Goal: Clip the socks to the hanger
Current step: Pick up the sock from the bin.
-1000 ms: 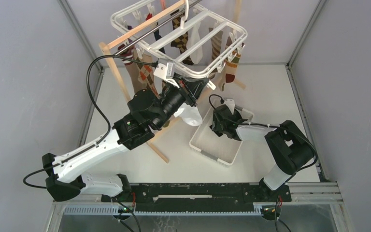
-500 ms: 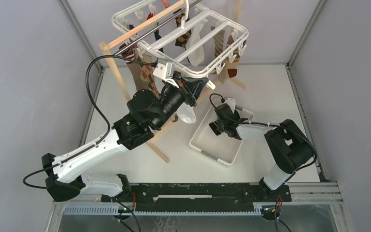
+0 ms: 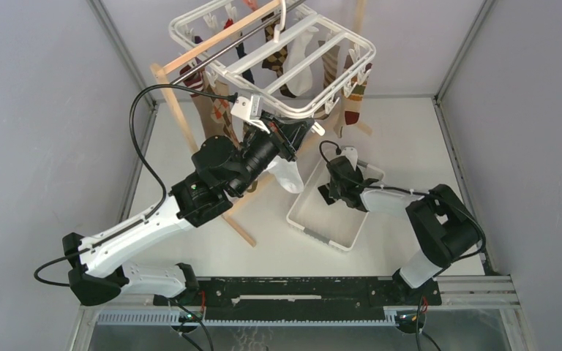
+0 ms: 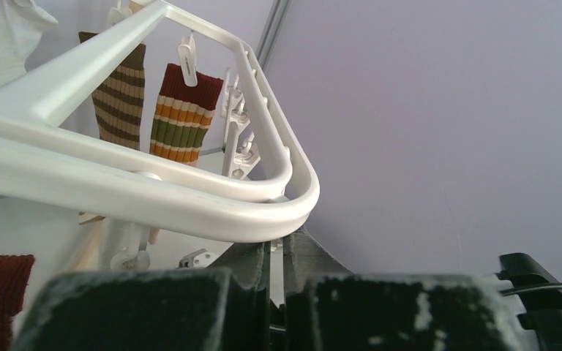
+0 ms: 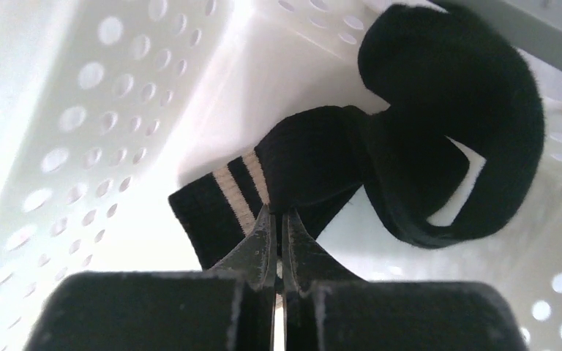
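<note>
The white hanger (image 3: pixel 286 110) hangs from the stand's rod at the back, with several socks (image 3: pixel 287 60) clipped under it. A red, orange and green striped sock (image 4: pixel 183 117) and a brown striped one (image 4: pixel 121 95) dangle from its clips. My left gripper (image 3: pixel 296 131) sits right under the hanger's near corner (image 4: pixel 190 205), shut on a thin white piece there, apparently a clip. A white sock (image 3: pixel 287 174) hangs just below it. My right gripper (image 5: pixel 278 216) is down in the white basket (image 3: pixel 329 227), shut on the cuff of a black sock with white stripes (image 5: pixel 424 110).
The wooden stand (image 3: pixel 181 117) slants across the left arm, with its foot (image 3: pixel 240 228) lying on the table beside the basket. Grey walls close in the table on the left, right and back. The basket's perforated walls (image 5: pixel 58 131) surround my right fingers.
The right gripper has gone from open to shut, pinching the black sock's cuff. The hanger and the white sock under it swayed slightly. The left gripper stays shut at the corner.
</note>
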Controlling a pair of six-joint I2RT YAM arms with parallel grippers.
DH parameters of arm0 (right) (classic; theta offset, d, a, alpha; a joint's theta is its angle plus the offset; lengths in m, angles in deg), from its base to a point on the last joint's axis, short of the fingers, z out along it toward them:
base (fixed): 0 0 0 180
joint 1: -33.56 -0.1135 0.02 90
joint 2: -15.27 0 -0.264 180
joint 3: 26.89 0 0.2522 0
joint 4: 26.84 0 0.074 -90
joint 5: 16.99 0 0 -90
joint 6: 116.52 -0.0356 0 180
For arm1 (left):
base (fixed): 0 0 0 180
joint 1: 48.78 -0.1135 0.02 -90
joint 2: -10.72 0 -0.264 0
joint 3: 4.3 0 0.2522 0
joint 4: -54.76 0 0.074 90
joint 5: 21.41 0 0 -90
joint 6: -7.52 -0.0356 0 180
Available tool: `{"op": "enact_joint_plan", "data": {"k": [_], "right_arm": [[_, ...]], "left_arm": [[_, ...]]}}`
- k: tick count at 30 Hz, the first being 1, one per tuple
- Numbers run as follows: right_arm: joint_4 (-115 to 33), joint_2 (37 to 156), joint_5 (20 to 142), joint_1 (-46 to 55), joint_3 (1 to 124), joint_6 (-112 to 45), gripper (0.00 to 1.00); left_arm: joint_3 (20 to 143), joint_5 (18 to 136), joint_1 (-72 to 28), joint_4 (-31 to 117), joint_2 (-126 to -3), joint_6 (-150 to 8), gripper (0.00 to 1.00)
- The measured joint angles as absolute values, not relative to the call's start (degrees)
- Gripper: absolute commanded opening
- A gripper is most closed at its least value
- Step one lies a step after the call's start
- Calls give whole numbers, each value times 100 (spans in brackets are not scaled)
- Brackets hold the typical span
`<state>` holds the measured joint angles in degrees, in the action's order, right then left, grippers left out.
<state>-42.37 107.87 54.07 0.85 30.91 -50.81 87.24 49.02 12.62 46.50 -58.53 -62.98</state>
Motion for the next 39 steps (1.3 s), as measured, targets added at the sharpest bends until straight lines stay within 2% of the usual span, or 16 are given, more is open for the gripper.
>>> {"op": "enact_joint_plan", "data": {"k": [4,11,23,30,39], "right_arm": [[-4470,10212,5512,87,3036,-5084,0],[-4553,8321,5901,245,2946,-5042,0],[-4232,5436,7479,728,2503,-4596,0],[-3714,4936,8386,728,2507,-4478,0],[-2988,5312,9420,603,2802,-4528,0]], "left_arm": [[8724,4902,1262,4650,-5851,-6298,0],[8724,4904,1260,4650,-5851,-6298,0],[8724,4935,1234,4650,-5849,-6280,0],[8724,4952,1232,4652,-5851,-6214,0],[8724,4976,1232,4661,-5851,-6190,0]]}}
